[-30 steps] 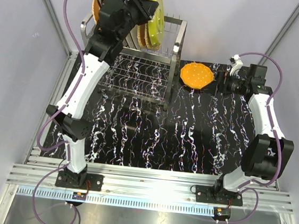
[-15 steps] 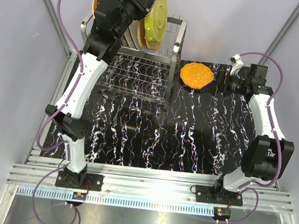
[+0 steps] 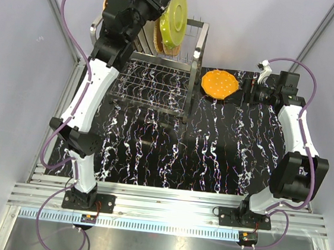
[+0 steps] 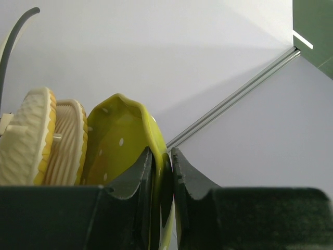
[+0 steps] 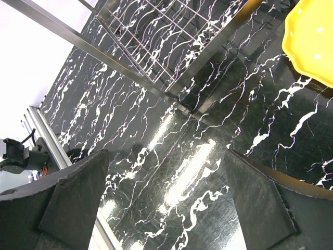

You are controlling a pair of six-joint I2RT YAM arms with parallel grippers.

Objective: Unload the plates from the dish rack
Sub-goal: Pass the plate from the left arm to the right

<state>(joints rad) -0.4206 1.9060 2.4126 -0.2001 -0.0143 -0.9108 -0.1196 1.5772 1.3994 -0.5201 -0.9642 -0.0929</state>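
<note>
Left jaws clamp green plate [image 4: 115,148], right jaws wide

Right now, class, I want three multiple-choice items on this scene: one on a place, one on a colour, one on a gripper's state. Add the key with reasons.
1. The orange plate is:
A) on the rack's lower shelf
B) flat on the table, right of the dish rack
C) upright among the rack's prongs

2. The dotted plate held by the left gripper is:
A) blue
B) yellow-green
C) white

3. The right gripper is:
A) open and empty
B) shut on a plate
C) shut and empty

Key:
1 B: the top view shows it lying beside the rack.
2 B: the left wrist view shows its colour.
3 A: its fingers stand wide apart over bare table.
</note>
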